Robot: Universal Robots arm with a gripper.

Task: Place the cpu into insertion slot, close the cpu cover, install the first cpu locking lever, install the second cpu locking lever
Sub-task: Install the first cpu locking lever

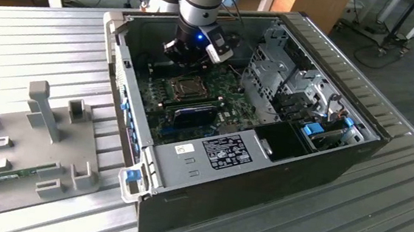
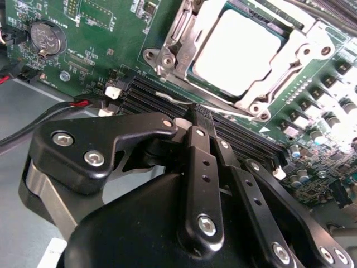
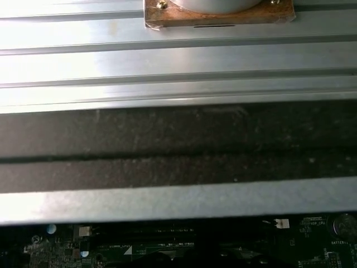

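we are seeing the cpu (image 2: 240, 47) sitting in the insertion slot (image 2: 167, 53) on the green motherboard (image 2: 83, 50), inside the open computer case (image 1: 323, 164) that is lying on the slatted table (image 1: 387, 229). the cpu cover (image 2: 298, 42) is lying flat around the chip's pale top. the gripper (image 2: 187, 114) is hanging just beside the slot, over the long black memory slots (image 2: 162, 97), its fingers drawn together with nothing between them.
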